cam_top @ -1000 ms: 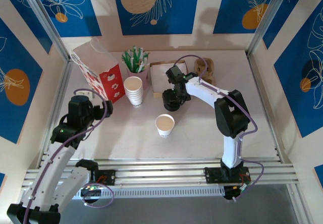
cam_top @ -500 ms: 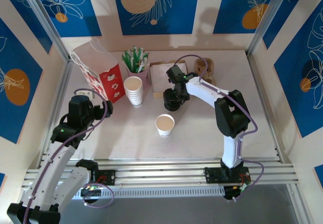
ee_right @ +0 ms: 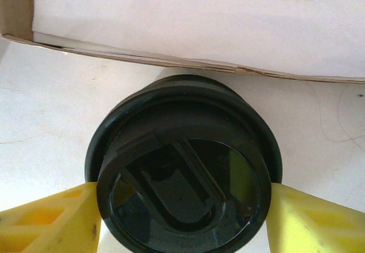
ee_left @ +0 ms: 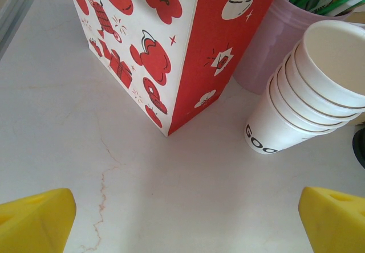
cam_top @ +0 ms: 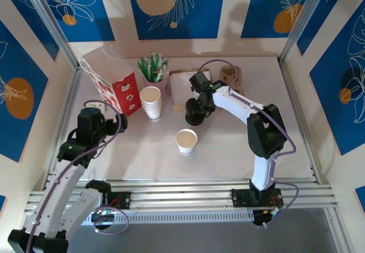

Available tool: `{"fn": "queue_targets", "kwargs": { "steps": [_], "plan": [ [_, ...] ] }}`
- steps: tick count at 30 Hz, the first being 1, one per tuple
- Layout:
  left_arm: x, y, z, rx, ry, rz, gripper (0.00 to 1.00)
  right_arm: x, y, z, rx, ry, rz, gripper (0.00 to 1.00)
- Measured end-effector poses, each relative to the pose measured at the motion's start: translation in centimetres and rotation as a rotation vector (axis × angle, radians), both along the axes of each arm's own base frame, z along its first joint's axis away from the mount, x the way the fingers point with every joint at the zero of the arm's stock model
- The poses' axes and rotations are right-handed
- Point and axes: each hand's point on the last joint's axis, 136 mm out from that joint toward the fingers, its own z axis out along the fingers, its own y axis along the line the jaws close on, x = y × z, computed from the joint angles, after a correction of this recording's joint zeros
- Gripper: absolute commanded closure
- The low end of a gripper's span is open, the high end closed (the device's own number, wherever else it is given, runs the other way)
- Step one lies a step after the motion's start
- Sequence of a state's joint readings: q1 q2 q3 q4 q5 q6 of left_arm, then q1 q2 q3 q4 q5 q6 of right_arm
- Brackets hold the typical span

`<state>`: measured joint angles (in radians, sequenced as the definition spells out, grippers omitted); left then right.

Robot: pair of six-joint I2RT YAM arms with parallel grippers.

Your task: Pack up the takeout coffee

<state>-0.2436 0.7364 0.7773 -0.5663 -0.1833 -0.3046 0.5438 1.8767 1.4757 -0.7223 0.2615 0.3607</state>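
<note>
A: Right wrist: right gripper (ee_right: 182,207) clamps the black lid (ee_right: 183,173) just beyond the table's (cam_top: 228,150) centre. It looks like light, bendy plastic.
B: Hold its rim gently; coffee cup (cam_top: 186,141) stands mid-table, lidless — left gripper (ee_left: 185,219) gapes.

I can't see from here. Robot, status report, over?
Left gripper open, facing bag. Right gripper pinching black lid. Cup unlidded, nothing blocking it.

Bag (cam_top: 111,82) far left, cup stack (cam_top: 151,102) right of it, straw holder (ee_left: 265,42) behind; lid (ee_right: 182,173) before flat box (ee_right: 171,19).
</note>
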Motion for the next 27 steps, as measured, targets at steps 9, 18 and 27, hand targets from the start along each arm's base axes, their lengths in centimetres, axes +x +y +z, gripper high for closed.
{"fn": "queue_targets", "kwargs": {
  "steps": [9,18,27],
  "plan": [
    [0.0,0.0,0.0,0.0,0.0,0.0,0.0,-1.3,0.0,2.9,0.016,-0.027,0.016,0.32],
    [0.0,0.0,0.0,0.0,0.0,0.0,0.0,-4.1,0.5,7.4,0.053,-0.074,0.068,0.32],
    [0.0,0.0,0.0,0.0,0.0,0.0,0.0,-10.1,2.8,10.7,0.114,-0.07,0.213,0.32]
  ]
}}
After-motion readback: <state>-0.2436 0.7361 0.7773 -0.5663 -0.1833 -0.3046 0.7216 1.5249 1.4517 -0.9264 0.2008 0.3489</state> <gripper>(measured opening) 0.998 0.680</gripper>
